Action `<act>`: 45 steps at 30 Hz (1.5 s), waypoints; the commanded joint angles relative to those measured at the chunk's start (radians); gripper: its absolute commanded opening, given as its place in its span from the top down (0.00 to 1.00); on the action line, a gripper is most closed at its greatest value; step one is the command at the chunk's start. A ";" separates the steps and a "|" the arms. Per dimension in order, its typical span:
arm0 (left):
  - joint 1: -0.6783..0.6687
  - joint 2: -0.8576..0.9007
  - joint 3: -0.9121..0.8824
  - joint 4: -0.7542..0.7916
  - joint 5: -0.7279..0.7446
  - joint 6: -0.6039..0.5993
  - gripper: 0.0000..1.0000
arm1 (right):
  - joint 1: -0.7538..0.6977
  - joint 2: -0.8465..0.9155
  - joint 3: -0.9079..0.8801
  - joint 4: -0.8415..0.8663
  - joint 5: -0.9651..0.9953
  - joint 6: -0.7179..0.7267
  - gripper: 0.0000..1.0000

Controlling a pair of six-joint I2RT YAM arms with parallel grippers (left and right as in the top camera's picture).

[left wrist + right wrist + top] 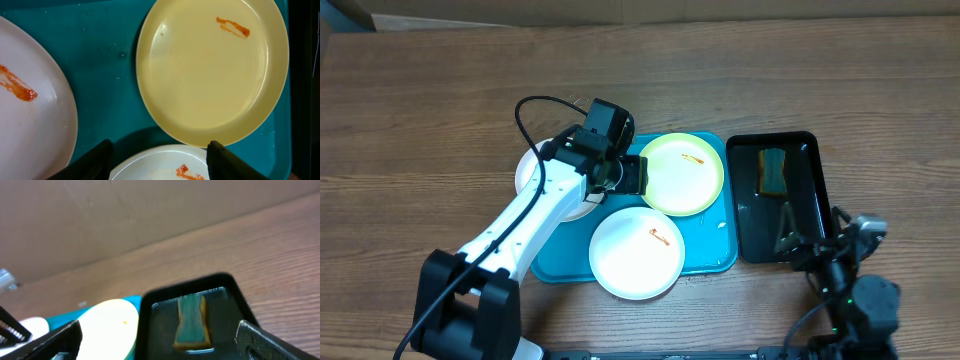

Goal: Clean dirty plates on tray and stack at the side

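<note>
- Overhead, surface: you are working on a wooden table point(420, 100), with a brown cardboard wall point(620, 10) along its 12 o'clock edge.
- Overhead, containers: the turquoise tray point(708, 252) sits mid-table.
  - The yellow-green plate point(682, 174) lies at its 1 o'clock corner.
  - The front white plate point(636, 253) is at 6 o'clock and overhangs the rim.
  - The side white plate point(527, 170) is at 9 o'clock, partly under your left arm.
- Just beside the tray at 3 o'clock is the black tray point(810, 190), with a sponge point(773, 170) at its 12 o'clock end.
- Your left gripper point(630, 175) hangs over the tray between the side white plate and the yellow-green plate. Your right gripper point(807, 243) is near the black tray's 6 o'clock end.
- Left wrist:
  - The teal tray floor point(100, 50) shows between the plates.
  - The yellow-green plate point(210, 75) is at 1 o'clock and carries an orange-red smear point(232, 27).
  - The side white plate point(35, 110) is at 9 o'clock and the front white plate point(160, 165) at 6.
  - Your left gripper point(160, 146) has its jaws parted and grips nothing.
- Right wrist:
  - The table point(280, 245) and the cardboard wall point(100, 215) are blurred.
  - The black tray point(150, 305) holds the sponge point(191, 322), and the yellow-green plate point(107, 325) is at 8 o'clock.
  - Your right gripper point(160, 330) is spread wide and empty.
</note>
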 commanded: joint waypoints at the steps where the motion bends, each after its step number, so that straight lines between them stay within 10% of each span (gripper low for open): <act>1: -0.002 0.030 0.016 0.028 -0.013 -0.042 0.48 | -0.003 0.179 0.268 -0.067 0.034 0.034 0.00; 14: -0.006 0.159 0.016 0.085 -0.027 -0.102 0.60 | -0.003 1.128 1.164 -0.720 0.042 -0.042 0.00; 45: -0.024 0.208 0.016 0.182 -0.032 -0.027 0.76 | -0.002 1.669 1.036 -0.669 0.097 -0.041 0.15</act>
